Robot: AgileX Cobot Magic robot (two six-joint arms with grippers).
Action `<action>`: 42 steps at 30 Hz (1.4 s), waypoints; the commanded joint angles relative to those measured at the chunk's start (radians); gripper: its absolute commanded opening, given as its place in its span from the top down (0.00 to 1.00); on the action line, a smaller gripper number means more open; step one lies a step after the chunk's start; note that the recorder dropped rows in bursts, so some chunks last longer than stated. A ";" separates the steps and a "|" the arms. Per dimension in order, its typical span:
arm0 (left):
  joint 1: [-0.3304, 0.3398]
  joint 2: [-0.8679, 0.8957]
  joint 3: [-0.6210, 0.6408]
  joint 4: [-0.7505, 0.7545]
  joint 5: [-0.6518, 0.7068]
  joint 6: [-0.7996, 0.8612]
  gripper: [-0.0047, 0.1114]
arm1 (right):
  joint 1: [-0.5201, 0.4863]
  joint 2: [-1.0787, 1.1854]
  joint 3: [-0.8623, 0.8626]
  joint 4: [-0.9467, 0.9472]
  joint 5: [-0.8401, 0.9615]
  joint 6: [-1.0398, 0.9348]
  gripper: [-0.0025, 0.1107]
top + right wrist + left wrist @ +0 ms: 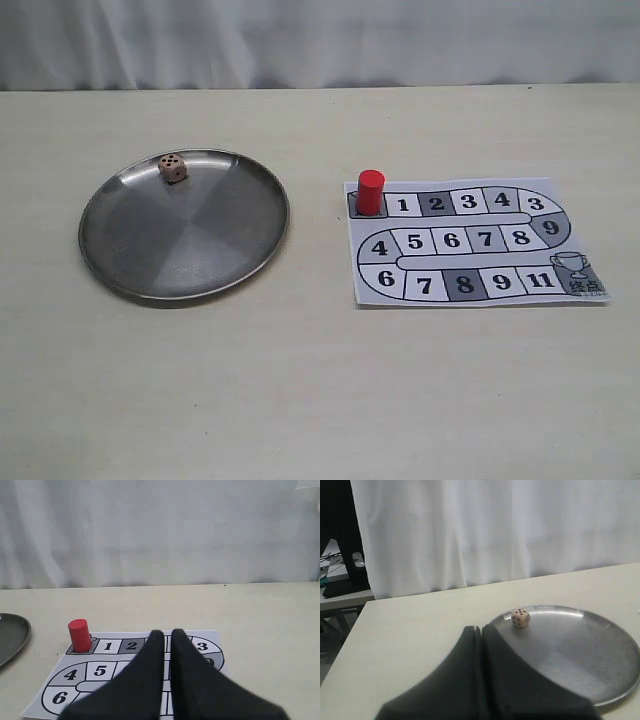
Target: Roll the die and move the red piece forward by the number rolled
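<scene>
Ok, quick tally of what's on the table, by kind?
Die: 1
Red piece: 1
Metal plate: 1
Paper game board: 1
Total: 4

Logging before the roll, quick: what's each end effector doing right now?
Black left end effector: closed, holding nothing.
Black right end effector: closed, holding nothing.

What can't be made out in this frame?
- Die: the top pips are too small to count surely in the exterior or left wrist view.
- Board: the middle squares are hidden behind the right gripper in the right wrist view.
- Plate: the near rim is hidden by the left gripper in the left wrist view, and it is cut off by the edge in the right wrist view.
- Print under the trophy: too small to read in the exterior view.
</scene>
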 commanded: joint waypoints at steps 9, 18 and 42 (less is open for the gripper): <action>-0.004 -0.005 0.002 0.000 -0.009 0.001 0.96 | 0.000 -0.005 0.004 -0.007 -0.003 -0.006 0.94; -0.004 -0.005 0.002 0.000 -0.009 0.001 0.96 | 0.000 -0.005 0.004 -0.007 -0.003 -0.006 0.94; -0.004 -0.005 0.002 0.000 -0.009 0.001 0.96 | 0.000 0.012 -0.040 -0.002 -0.446 0.222 0.94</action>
